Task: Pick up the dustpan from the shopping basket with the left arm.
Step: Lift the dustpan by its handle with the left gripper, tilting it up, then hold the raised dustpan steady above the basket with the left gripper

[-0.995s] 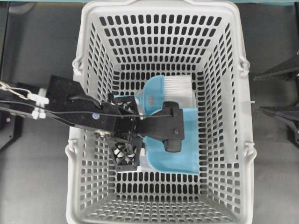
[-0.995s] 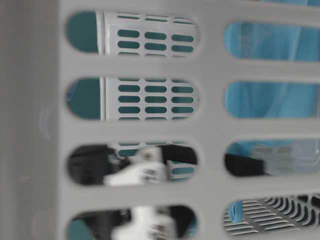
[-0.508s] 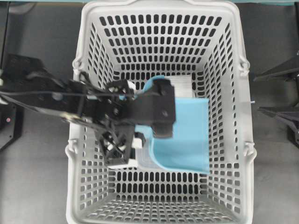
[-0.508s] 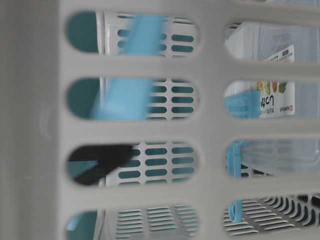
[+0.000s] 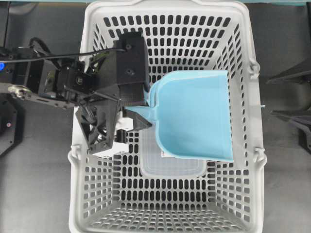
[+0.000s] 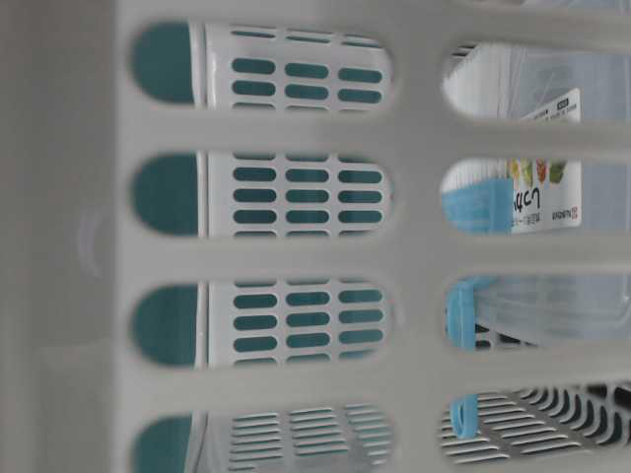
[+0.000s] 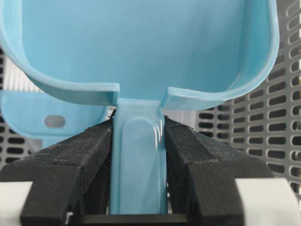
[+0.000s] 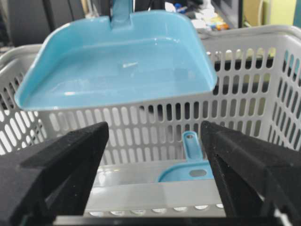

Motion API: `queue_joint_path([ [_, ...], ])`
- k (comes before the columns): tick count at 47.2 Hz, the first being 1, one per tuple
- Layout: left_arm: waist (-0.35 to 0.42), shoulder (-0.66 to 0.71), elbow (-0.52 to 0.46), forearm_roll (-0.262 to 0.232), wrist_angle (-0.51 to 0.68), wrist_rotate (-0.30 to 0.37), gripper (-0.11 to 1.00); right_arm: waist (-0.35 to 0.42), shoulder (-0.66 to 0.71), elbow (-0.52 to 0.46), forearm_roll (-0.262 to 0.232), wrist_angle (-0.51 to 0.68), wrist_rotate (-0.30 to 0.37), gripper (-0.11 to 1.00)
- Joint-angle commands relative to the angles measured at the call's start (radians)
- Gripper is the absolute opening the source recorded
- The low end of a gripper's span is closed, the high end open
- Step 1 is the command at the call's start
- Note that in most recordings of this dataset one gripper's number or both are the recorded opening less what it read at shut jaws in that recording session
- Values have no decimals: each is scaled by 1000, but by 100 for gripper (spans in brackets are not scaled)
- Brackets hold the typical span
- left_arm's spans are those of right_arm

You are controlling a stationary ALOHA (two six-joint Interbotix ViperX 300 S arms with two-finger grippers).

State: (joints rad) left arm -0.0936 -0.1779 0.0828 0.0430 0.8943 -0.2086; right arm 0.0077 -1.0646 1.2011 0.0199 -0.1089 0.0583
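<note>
The grey shopping basket (image 5: pixel 87 194) sits on the dark tabletop (image 5: pixel 39 194). Above its rim hangs the light blue dustpan (image 5: pixel 194 116), clear of the basket floor. The left arm's fingers (image 7: pixel 84 169) are clamped on its thin handle (image 7: pixel 138 165). The right arm's fingers (image 8: pixel 61 160) are spread apart, holding nothing.

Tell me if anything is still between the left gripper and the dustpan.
Nothing visible. The left gripper is shut on the dustpan handle, both fingers pressed against its sides, and the pan is raised above the shopping basket rim.
</note>
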Motion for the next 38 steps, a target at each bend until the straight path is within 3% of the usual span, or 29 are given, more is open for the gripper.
queue_joint_path([
  [1, -3, -25, -8, 2, -14, 2, 29, 2, 3, -5, 3, -5, 6, 76],
  [38, -23, -38, 6, 2, -31, 3, 29, 2, -6, -6, 3, -5, 11, 76],
])
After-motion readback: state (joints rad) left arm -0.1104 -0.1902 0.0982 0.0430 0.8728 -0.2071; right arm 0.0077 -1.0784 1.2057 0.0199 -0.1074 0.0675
